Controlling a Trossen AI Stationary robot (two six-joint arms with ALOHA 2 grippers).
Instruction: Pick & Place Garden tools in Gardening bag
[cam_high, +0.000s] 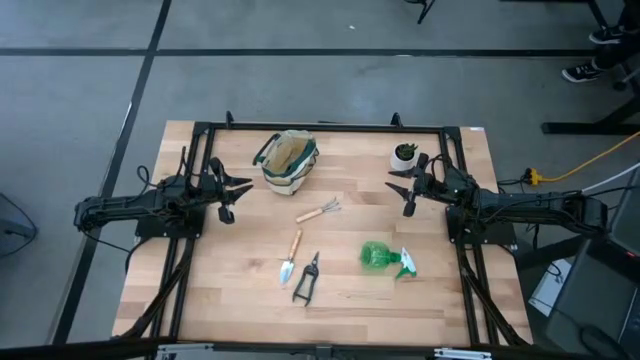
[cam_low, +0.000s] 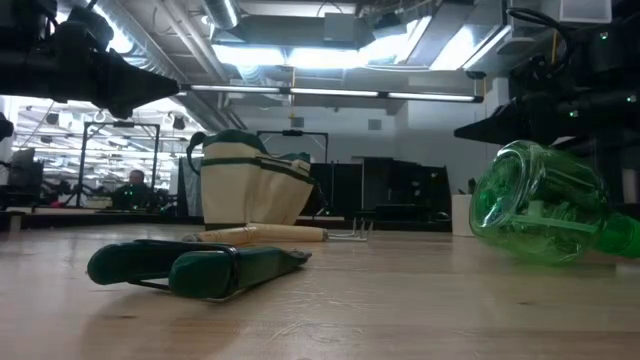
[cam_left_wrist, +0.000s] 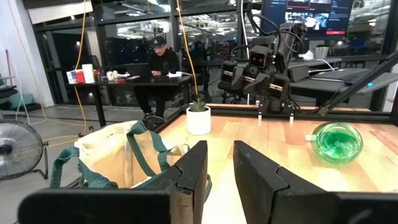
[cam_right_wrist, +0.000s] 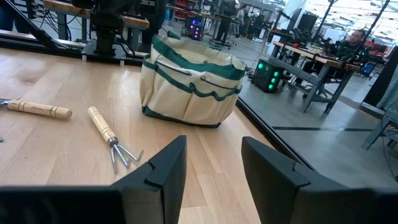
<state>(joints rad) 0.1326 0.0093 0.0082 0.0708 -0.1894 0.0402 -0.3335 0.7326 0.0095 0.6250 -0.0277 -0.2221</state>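
On the wooden table (cam_high: 240, 290), four garden tools are lying loose in the middle and near part, none of them yet in the gardening bag (cam_high: 288, 160), which is standing upright toward the far edge with its mouth facing up, apparently so that tools can be lowered in from above. Nearest the bag, the hand rake (cam_high: 319, 211) is resting flat, its long axis slanting, tines toward the right arm's side and handle toward the left's. Nearer the front, the trowel (cam_high: 290, 258) is lying almost front-to-back, blade nearest the front edge. Just beside it, the pruning shears (cam_high: 306, 279) are lying along a similar line. Well apart, the spray bottle (cam_high: 385, 258) is lying on its side, white trigger toward the front right corner. Both arms are waiting: the left gripper (cam_high: 232, 195) is hovering beside the bag, fingers parted and holding nothing; the right gripper (cam_high: 402, 190) is hanging near a potted plant (cam_high: 405, 154), likewise parted and empty.
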